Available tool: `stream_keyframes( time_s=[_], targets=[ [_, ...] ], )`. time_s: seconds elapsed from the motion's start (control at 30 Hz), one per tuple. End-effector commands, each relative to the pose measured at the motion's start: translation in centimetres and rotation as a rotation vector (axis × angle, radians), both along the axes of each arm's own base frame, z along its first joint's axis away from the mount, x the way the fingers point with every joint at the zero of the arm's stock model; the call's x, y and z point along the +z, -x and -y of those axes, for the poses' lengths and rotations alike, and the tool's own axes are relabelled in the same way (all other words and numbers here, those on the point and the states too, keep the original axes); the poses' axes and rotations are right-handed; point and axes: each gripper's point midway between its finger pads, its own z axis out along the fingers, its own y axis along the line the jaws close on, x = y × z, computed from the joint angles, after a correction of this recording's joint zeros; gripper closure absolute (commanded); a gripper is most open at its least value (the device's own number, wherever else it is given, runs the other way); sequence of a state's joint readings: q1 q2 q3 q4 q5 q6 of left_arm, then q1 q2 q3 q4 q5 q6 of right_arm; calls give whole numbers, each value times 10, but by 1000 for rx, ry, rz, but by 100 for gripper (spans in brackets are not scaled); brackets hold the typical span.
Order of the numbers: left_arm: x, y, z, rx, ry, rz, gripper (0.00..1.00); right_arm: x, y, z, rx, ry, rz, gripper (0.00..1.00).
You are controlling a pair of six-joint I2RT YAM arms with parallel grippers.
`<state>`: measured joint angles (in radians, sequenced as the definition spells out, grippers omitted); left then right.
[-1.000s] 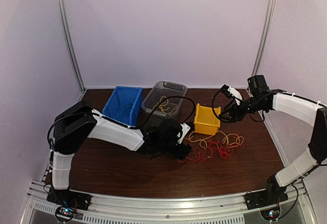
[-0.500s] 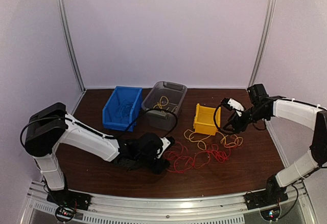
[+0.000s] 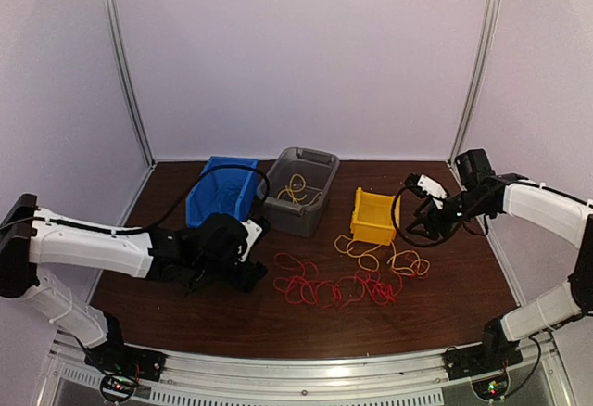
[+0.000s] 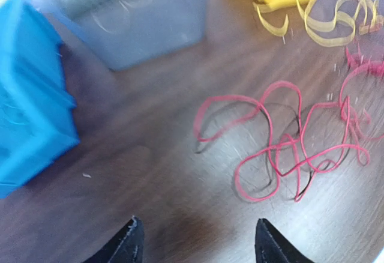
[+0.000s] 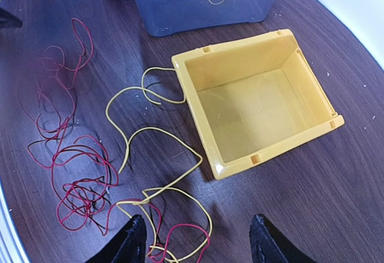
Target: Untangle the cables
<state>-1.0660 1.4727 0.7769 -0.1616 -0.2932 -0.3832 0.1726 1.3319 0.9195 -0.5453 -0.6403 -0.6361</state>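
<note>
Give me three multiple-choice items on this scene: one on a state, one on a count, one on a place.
1. The square yellow plastic bin is:
A) empty
B) full of wires
C) upside down

2. Bins standing on the dark wooden table:
A) two
B) five
C) three

3. The thin red wires lie:
A) inside the yellow bin
B) on the table
C) over the yellow bin's rim

Key:
1 A, its bare floor shows in the right wrist view.
2 C, there is a blue bin, a grey bin and the yellow one.
3 B, they sprawl on the wood between the two arms.
</note>
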Motion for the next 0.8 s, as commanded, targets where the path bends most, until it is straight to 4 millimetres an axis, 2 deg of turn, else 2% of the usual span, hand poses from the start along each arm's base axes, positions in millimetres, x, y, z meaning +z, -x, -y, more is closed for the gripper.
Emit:
stream_keyframes(
  time_s=[0.0, 0.1, 0.17, 0.23, 0.3, 0.4, 0.5, 0.57, 0.67, 0.77],
  targets=[
    [57, -14, -16, 37, 51, 104, 33, 10, 11, -9, 47, -25, 41, 40],
    [92, -19, -1, -9, 111, 163, 28, 12, 8, -14, 54, -7, 46, 40],
    [111, -20, 22, -53, 189, 175, 28, 10, 6, -18, 59, 2, 34, 42],
    [121, -19, 45, -85, 247, 195, 28, 5, 5, -22, 57, 9, 12, 44],
    [120, -16, 70, -132, 275, 198, 28, -1, 6, -25, 46, 14, -12, 46],
    [96, -15, 103, -181, 278, 168, 28, -9, 3, -25, 7, 23, -45, 51],
    [71, -9, 132, -246, 284, 117, 29, -21, 4, -22, -6, 48, -57, 53],
    [45, -6, 146, -283, 241, 79, 30, -28, 4, -21, -13, 67, -76, 53],
    [13, 3, 157, -322, 177, 31, 31, -40, 4, -23, -23, 79, -121, 52],
    [-5, 10, 158, -339, 168, -7, 31, -50, 5, -27, -16, 83, -154, 51]
  ],
)
